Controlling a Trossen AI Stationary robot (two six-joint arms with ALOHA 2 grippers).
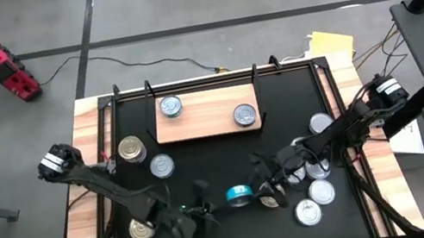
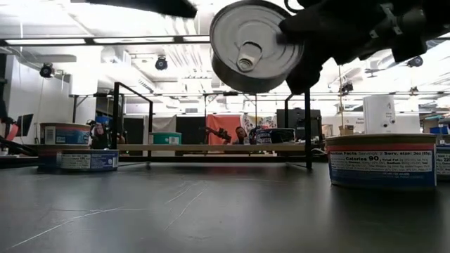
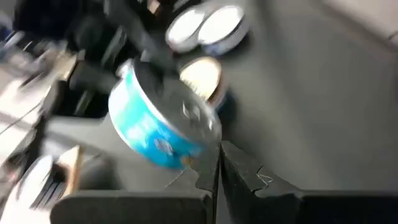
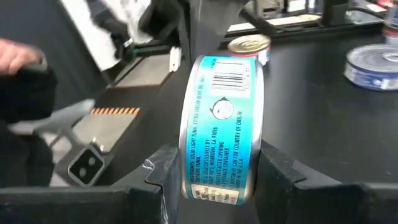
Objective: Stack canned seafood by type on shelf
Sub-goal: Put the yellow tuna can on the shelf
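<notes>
While the right pincer (image 4: 214, 171) is clamped on a teal-label tin (image 4: 222, 127), the tin hangs on edge, off the surface (image 1: 211, 163), near the front-centre w/ its flat ends facing sideways. Fingers press the two flat faces, label band exposed between them; low view shows the pull-tab lid (image 2: 256, 46) facing the camera. Judgement: grip across the faces probably because the tin was taken lying on its side; it will need rotating to lid-up before it can sit flat on a stack.

Left pincer (image 3: 217, 168) is together, nothing in it, moving just beside the held tin at the front of the surface.

Shelf (image 1: 207, 115) sits toward the back, between the black rack posts. Two silver-top tins on it so far: one at left end (image 1: 170, 106), one at right end (image 1: 245, 115), well apart, prob. seeds for two separate type stacks.

Remaining tins on the surface: a gold-top one (image 1: 131, 148) and a silver one (image 1: 162, 165) on the left side, another gold-top (image 1: 140, 230) at front left, a cluster of silver-tops (image 1: 321, 192) on the right under the right arm. Most of the sorting not yet done.

Risk: on-edge tin could roll if released w/o turning.
</notes>
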